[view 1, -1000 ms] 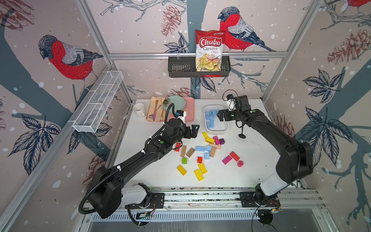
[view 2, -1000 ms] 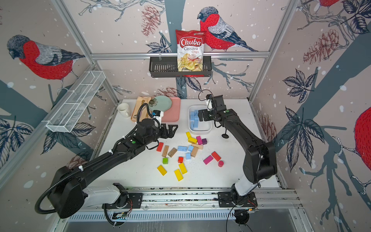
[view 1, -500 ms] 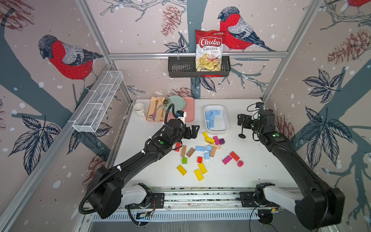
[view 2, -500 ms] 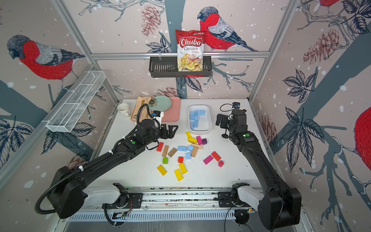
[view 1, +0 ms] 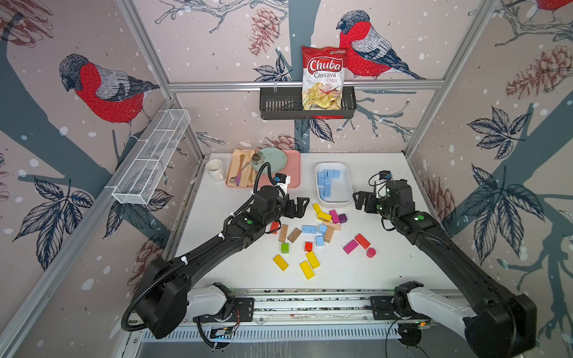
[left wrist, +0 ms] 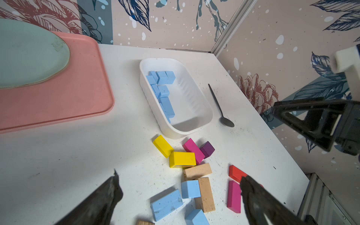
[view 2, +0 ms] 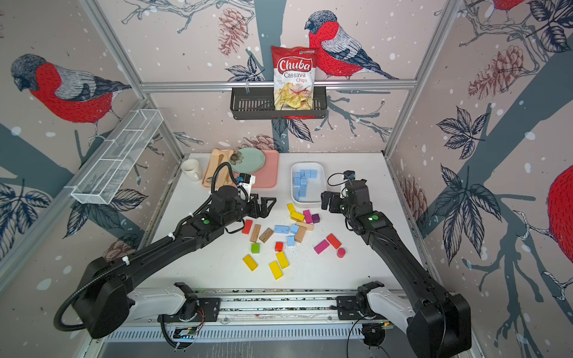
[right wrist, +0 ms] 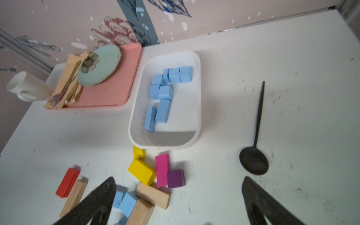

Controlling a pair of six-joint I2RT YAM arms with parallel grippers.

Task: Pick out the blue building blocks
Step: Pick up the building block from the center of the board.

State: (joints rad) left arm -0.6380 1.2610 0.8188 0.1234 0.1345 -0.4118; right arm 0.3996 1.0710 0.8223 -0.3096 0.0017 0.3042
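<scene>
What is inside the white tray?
Only blue building blocks, lying in an L along one long wall and one end of the white tray; its remaining floor is bare. Whether any hide under them cannot be seen.

Red rectangular wooden block (view 1: pixel 274 226) half hidden behind black left arm (view 1: pixel 235 237) in a top view. Left wrist view's edges cut off pale green oval plate (left wrist: pixel 29 54), pink plastic tray (left wrist: pixel 58 101) and one light sky-blue wooden block (left wrist: pixel 196 217). Right wrist view motion-blurred; cutlery (right wrist: pixel 67 85) on tan napkin (right wrist: pixel 52 100) unreadable.
</scene>
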